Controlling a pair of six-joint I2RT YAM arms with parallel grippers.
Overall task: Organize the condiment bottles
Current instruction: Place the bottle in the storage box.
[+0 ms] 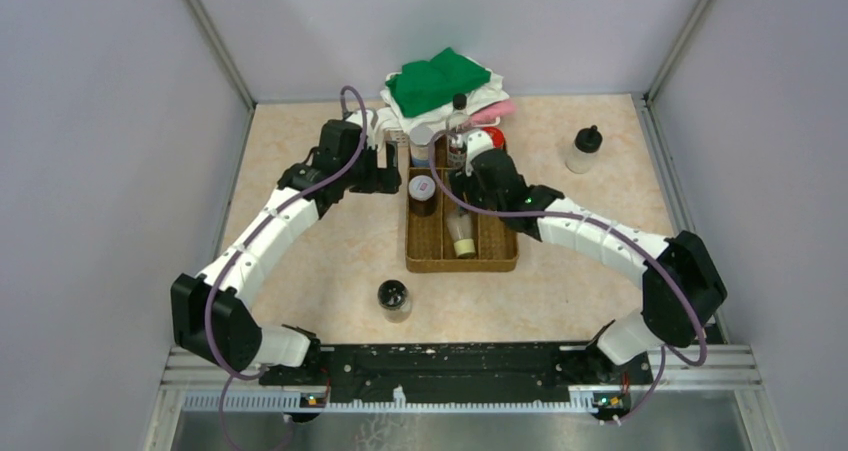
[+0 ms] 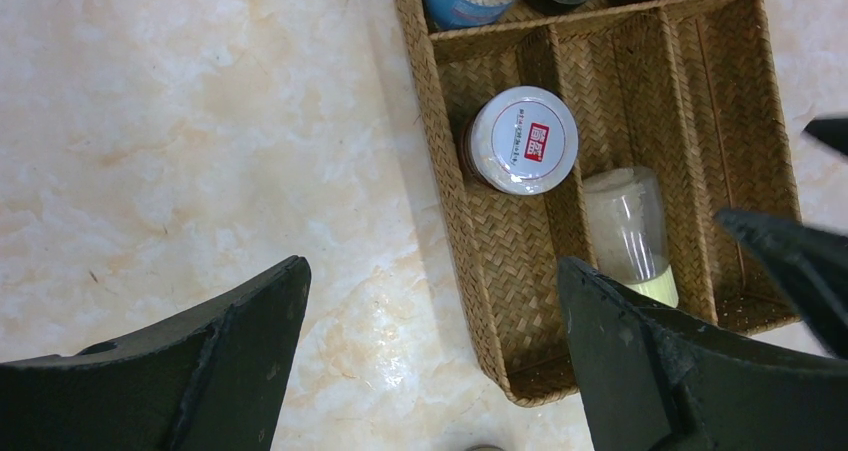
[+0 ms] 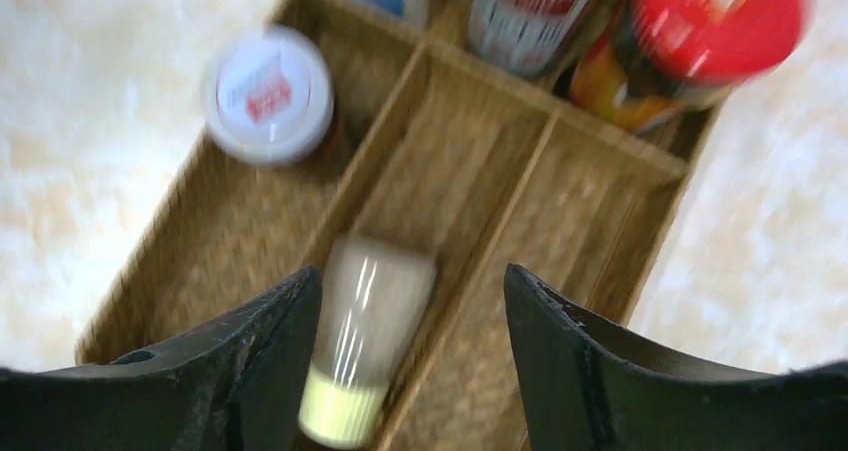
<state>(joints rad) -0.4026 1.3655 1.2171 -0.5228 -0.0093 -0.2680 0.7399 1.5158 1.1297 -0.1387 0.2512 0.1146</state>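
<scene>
Marbled table (image 1: pixel 560 291) is bearing a brown woven tray (image 3: pixel 610 221); my right jaws (image 3: pixel 410 276) are hovering parted, empty, above its lengthwise-lying yellowish-lidded bottle (image 3: pixel 368 316).

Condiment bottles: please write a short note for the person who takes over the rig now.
Left gripper: jaws open, empty, beside the left wall of the tray.
Right gripper: jaws open, empty, over the yellowish-capped bottle lying in it.
Now: five bottles in the tray, including the white-lidded jar.
Left: black-lidded jar and black-capped white bottle stand on the table.
</scene>
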